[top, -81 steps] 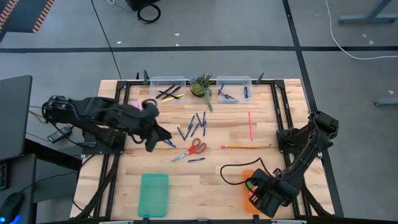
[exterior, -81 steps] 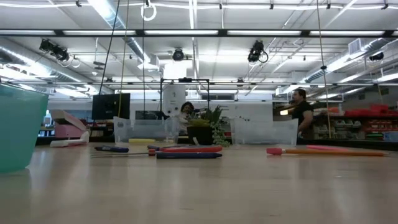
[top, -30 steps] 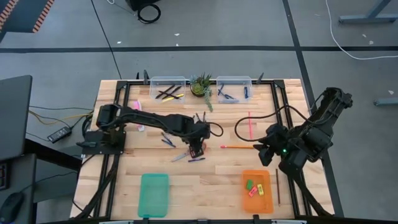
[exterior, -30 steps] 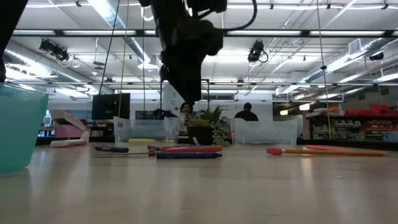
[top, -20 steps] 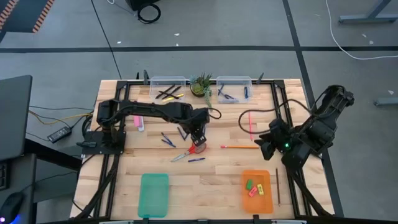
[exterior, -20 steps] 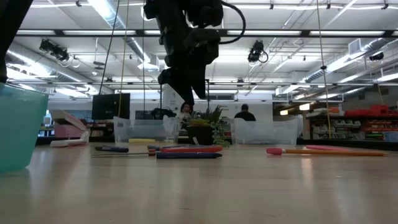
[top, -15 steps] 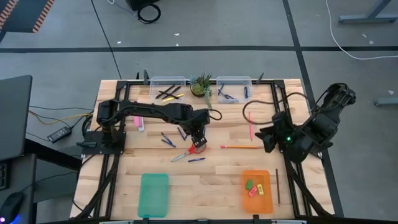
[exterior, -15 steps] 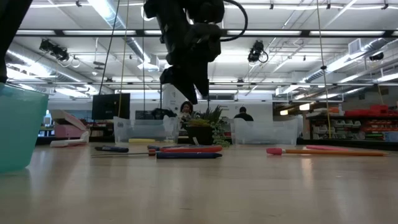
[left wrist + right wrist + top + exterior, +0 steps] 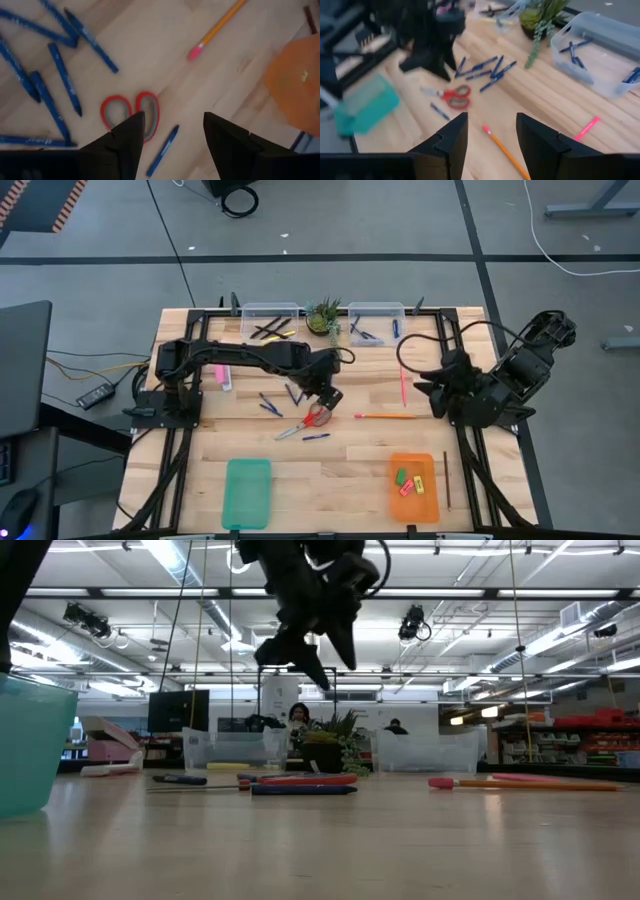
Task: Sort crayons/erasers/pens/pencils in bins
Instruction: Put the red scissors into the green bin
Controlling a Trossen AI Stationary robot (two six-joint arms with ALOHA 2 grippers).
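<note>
Look at the high view, starting at the bottom of the frame. Your teal tray (image 9: 248,493) lies at the lower left. Your orange tray (image 9: 414,488) lies at the lower right, and the small erasers (image 9: 408,481) are in it. A dark pencil (image 9: 446,481) lies just right of that tray.

In the middle of the frame, your left gripper (image 9: 328,391) hangs above the red scissors (image 9: 312,418). Its fingers are spread apart and hold nothing. One blue pen (image 9: 316,437) lies just below the scissors. More blue pens (image 9: 268,402) lie to the left of them. A yellow pencil (image 9: 388,416) lies to the right.

Your right gripper (image 9: 428,393) is at the middle right, near the pink stick (image 9: 403,382). Its fingers are apart too, and it holds nothing.

At the top of the frame stand two clear bins with a small plant (image 9: 324,317) between them. The left bin (image 9: 269,319) holds dark pencils and a yellow one. The right bin (image 9: 376,319) holds a few blue pens.
</note>
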